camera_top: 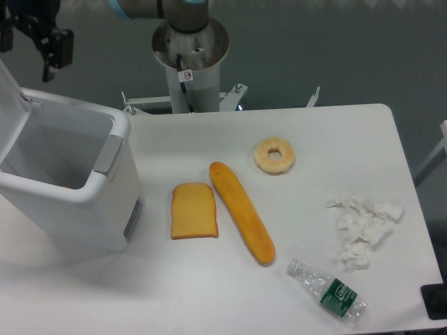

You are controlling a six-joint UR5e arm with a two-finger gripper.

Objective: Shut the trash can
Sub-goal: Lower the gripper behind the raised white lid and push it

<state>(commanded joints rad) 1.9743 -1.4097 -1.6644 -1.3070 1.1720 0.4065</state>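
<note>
At the upper left corner of the frame my pincer (31, 38) hangs dark against the grey backdrop, cut off by the top edge, and I cannot tell how far its jaws stand apart; it shows nothing in its grip and touches nothing that I can see. Directly below it, filling the left side of the frame, sits the trash can (77, 202), a big white boxy bin with rounded corners, standing on the white worktop (335, 139). Its lid (12, 115) is raised, tilted up along the far left edge of the frame, so the grey inside of the bin is open to view, and the top of that lid lies just under my pincer with a gap between them. A grey latch panel (105, 155) sits on the rim at the bin's right side. To the right of the bin, near the middle of the frame, lies a slice of toast (193, 211), and just beside it a long orange bread loaf (242, 212) lying on a slant. Above and to the right of the loaf rests a pale doughnut (274, 155). Toward the right edge lies a heap of crumpled white tissue (363, 227), and below it, at the lower right, a clear plastic bottle (327, 289) on its side with a green label.
</note>
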